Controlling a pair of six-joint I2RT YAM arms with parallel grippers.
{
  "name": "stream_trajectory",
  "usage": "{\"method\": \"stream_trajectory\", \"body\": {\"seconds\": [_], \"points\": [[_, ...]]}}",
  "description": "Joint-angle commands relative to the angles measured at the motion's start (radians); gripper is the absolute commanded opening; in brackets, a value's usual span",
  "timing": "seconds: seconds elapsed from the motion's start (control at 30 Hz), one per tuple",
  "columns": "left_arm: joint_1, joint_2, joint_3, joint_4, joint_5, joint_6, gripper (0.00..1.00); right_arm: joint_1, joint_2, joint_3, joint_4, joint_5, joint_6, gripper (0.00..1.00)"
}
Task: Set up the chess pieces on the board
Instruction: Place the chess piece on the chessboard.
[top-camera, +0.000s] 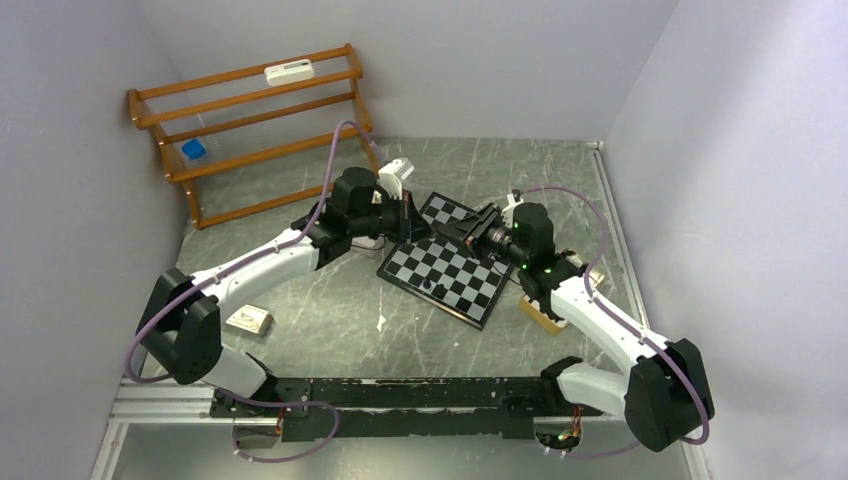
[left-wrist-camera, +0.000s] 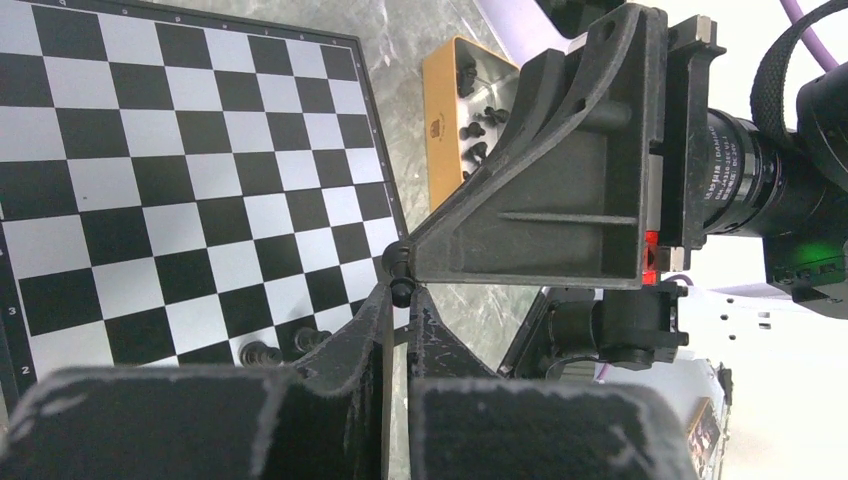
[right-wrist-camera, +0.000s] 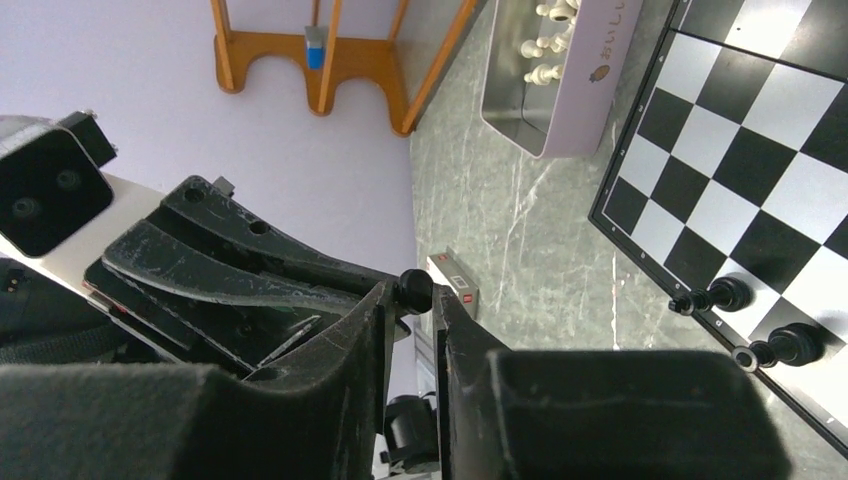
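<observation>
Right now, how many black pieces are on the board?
2: one black piece and its neighbour at the board edge. A third, unplaced, sits in the left gripper; arms may hide more.

top view looks down; close wrist views share the board (left-wrist-camera: 180, 150).

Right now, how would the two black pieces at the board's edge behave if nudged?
Likely tip easily: the black pieces appear to stand tall on narrow round bases. Once down, they would probably roll, being round. They sit near the rim of the board, so one might slide off.
</observation>
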Motion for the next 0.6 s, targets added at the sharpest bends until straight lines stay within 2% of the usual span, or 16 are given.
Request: {"method": "stream_trajectory", "body": {"seconds": [0.0,0.1,0.2,0.3,0.37,0.4,0.57], "points": [[-0.011,0.002,0.050,0.020,-0.005,0.038,0.05,0.007,-0.020,-0.034,0.002,-0.018,-0.020,0.27],[-0.011,0.001,0.055,0.001,-0.013,0.059,0.05,0.005,-0.023,-0.035,-0.016,-0.009,-0.028,0.40],[-0.011,0.006,0.069,-0.064,-0.049,0.090,0.05,0.006,-0.036,-0.020,-0.075,0.023,-0.060,0.66],[-0.010,0.023,0.101,-0.178,-0.120,0.144,0.05,0.004,-0.077,-0.011,-0.148,0.088,-0.112,0.80],[-0.010,0.047,0.132,-0.263,-0.173,0.195,0.05,0.003,-0.118,-0.017,-0.212,0.132,-0.145,0.96],[-0.009,0.067,0.156,-0.319,-0.209,0.216,0.05,0.002,-0.140,-0.019,-0.239,0.157,-0.165,0.99],[-0.010,0.205,0.317,-0.592,-0.366,0.308,0.05,0.002,-0.238,-0.014,-0.369,0.262,-0.277,1.00]]}}
